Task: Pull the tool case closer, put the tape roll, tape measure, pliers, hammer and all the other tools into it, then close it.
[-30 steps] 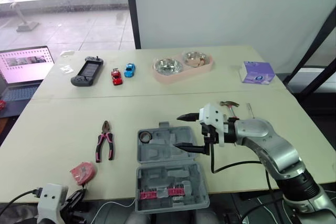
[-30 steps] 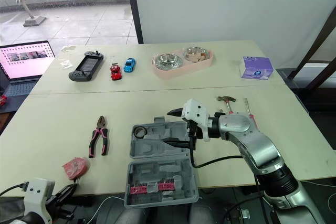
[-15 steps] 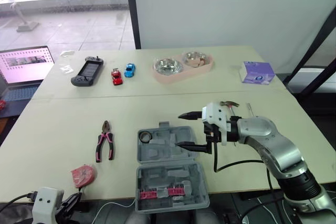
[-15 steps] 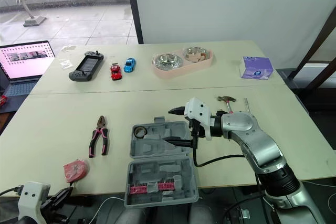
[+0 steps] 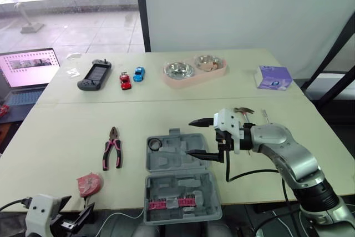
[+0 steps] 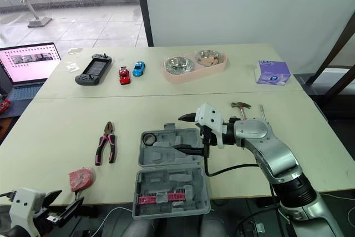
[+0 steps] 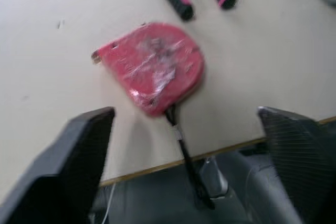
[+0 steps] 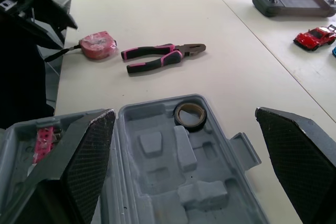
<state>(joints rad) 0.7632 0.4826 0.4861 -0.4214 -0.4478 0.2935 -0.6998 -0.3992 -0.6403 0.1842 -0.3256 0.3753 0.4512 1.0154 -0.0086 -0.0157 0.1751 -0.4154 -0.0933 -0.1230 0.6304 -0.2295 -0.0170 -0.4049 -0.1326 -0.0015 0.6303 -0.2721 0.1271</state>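
Hovering over open tool case (image 5: 177, 184), right gripper (image 5: 190, 137) gapes.

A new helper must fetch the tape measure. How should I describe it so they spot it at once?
Find the open grey tool case at the near edge of the table, then the pliers left of it. Nearer the edge than those sits the tape measure: a rounded red casing with a black cord, no long handles.

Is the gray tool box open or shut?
Open. The tool case lies spread flat, both halves showing their molded slots, with the tape roll sitting in one.
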